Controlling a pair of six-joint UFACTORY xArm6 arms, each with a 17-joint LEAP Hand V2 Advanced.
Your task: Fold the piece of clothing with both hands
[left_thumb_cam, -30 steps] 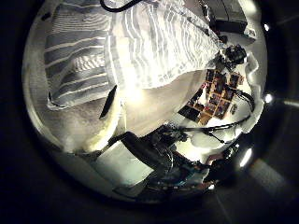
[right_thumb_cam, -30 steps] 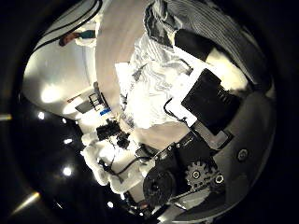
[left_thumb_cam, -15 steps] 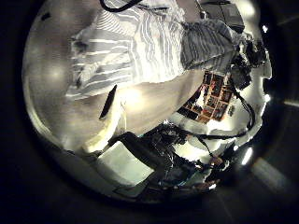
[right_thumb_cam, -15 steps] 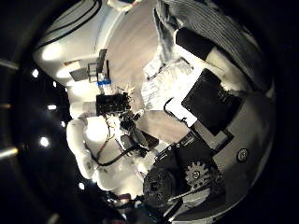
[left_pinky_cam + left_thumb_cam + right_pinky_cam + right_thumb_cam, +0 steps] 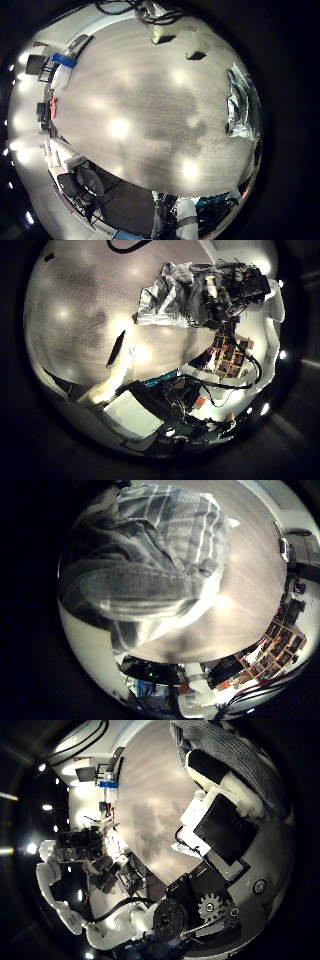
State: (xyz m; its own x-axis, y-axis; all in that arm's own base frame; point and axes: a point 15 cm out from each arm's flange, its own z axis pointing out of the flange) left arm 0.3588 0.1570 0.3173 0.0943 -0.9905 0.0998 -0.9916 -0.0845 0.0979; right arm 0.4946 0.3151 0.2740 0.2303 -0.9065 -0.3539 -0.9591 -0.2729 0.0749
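the piece of clothing [image 5: 150, 570], soft striped cloth rumpled into thick folds, lies bunched on the smooth pale table [image 5: 245, 590] close under the right hand [image 5: 225, 815], whose fingers [image 5: 225, 780] curl onto its edge. farther off, wide bare tabletop stretches out. the left hand [image 5: 125, 410] hangs over open table, and i cannot tell how its fingers are set.

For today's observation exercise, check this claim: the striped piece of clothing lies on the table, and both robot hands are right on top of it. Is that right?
Not quite. The striped clothing does lie on the table, but only the right hand is on it, as the right palm views show. The left little finger side palm view sees mostly bare table, with the clothing off at its edge, so the left hand is away from it.
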